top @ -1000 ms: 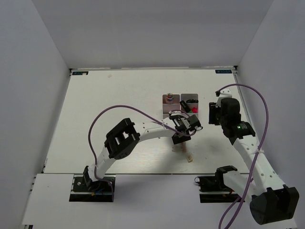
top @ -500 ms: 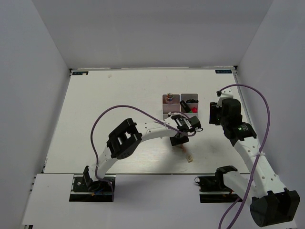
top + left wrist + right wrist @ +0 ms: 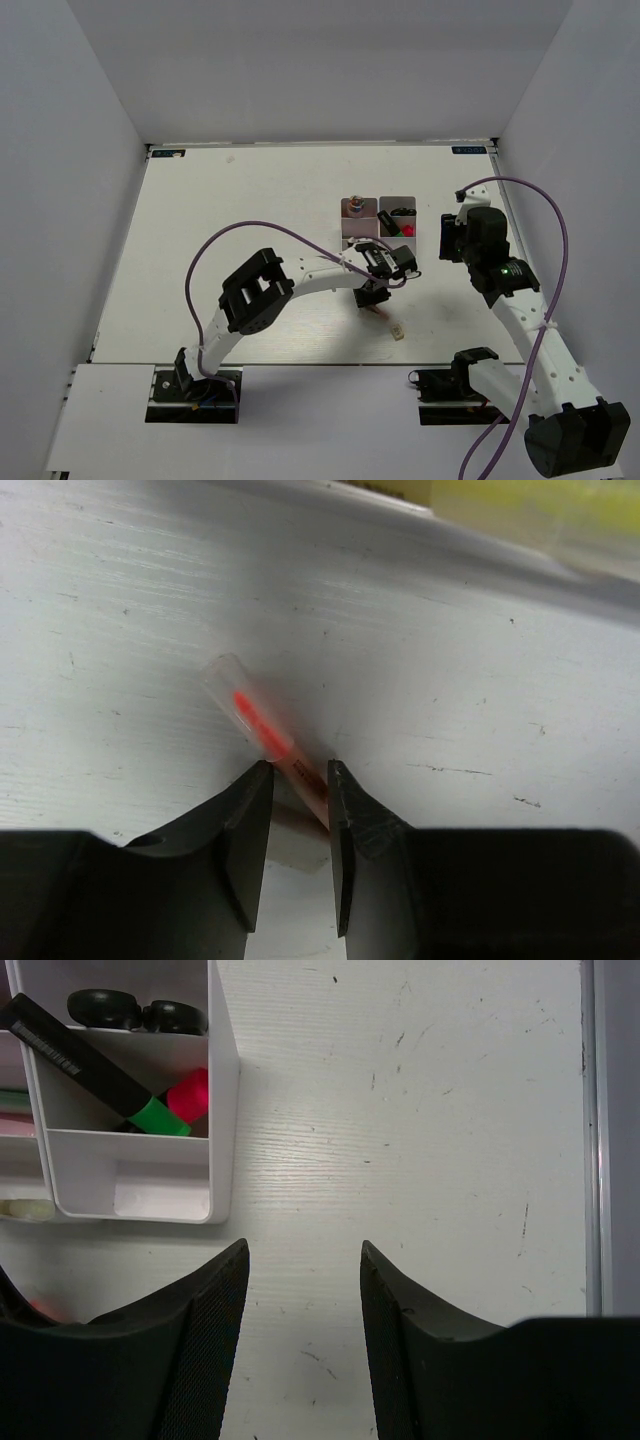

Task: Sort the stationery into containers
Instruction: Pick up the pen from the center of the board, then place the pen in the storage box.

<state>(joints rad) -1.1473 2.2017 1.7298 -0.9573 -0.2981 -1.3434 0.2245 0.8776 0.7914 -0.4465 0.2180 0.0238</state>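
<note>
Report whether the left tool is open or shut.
The left tool is still partly open, closing on the pink stick: in its wrist view both fingers straddle the stick's near end.

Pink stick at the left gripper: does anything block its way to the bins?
Nothing visible. The left gripper is closing on the clear pink-cored stick; only tabletop lies between it and the white translucent bins.

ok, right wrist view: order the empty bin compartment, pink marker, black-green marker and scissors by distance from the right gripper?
From the right gripper:
1. Empty compartment, near left.
2. Pink marker and black-green marker, next compartment: too close to call.
3. Scissors, farthest compartment.
</note>
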